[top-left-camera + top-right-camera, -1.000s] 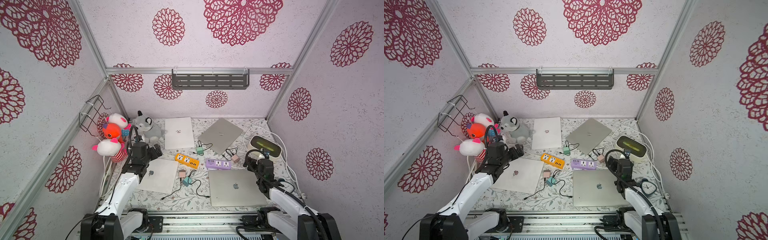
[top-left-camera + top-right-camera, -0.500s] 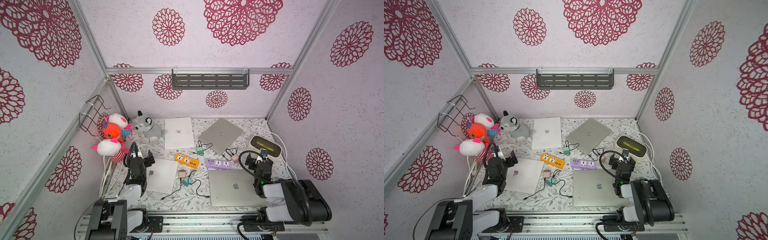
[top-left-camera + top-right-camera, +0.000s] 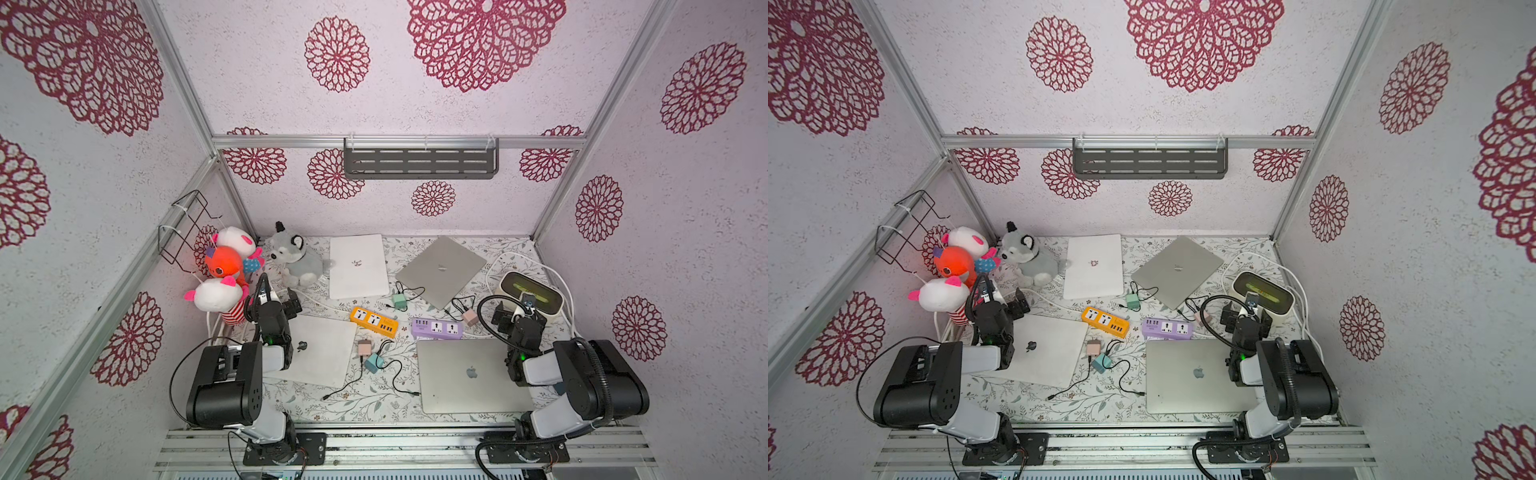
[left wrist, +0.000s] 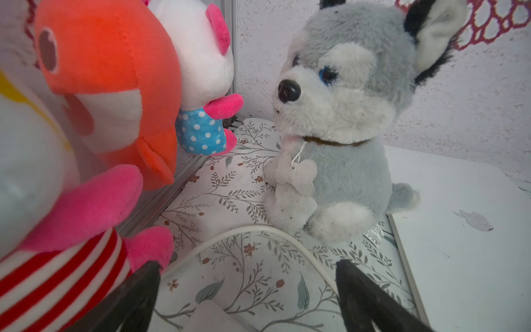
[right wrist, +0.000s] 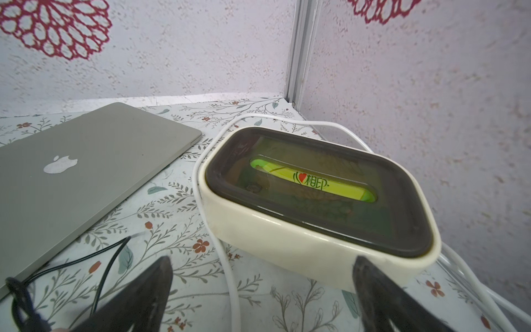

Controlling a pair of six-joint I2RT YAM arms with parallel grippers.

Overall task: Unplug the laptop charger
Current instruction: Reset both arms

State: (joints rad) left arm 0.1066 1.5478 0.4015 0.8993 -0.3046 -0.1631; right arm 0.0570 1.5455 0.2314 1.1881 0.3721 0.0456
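My left jaws and right jaws are gaping, holding nothing. The pink charger [image 3: 470,318] is sitting just beside my right jaws, probably plugged in.

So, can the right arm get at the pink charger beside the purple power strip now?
Probably yes: the pink charger lies close to the open right end effector, with nothing standing between them.

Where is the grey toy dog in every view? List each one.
Top view: toy dog at the back, left of the white laptop.
Top view: toy dog in the same spot, beside the white laptop.
Left wrist: toy dog close up, laptop beside it.
Right wrist: not in it.
Shared landmark: the white laptop.
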